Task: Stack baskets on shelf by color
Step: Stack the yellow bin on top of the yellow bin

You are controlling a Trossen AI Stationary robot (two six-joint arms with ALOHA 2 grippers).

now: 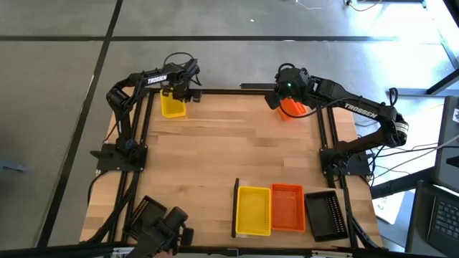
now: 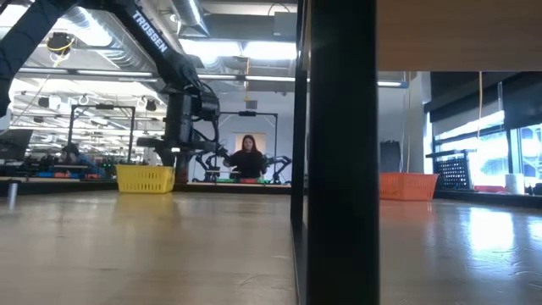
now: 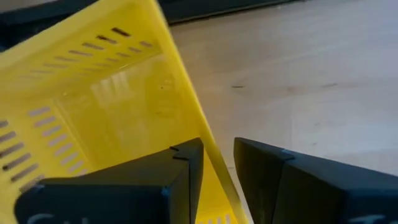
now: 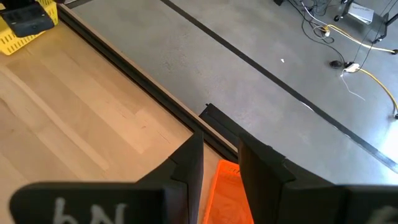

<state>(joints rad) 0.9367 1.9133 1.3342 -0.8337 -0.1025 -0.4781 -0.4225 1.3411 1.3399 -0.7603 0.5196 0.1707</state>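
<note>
1. Shelf sits at the near edge, holding yellow, orange and black baskets side by side.
2. Left gripper straddles the yellow basket's wall at the far-left corner, fingers nearly pinched, ready to lift.
3. Right gripper hovers high near the orange basket, far-right edge.
4. Between lies open tabletop.

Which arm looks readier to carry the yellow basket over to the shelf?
Left. The left gripper straddles the yellow basket wall; the right gripper is at the orange basket.
</note>
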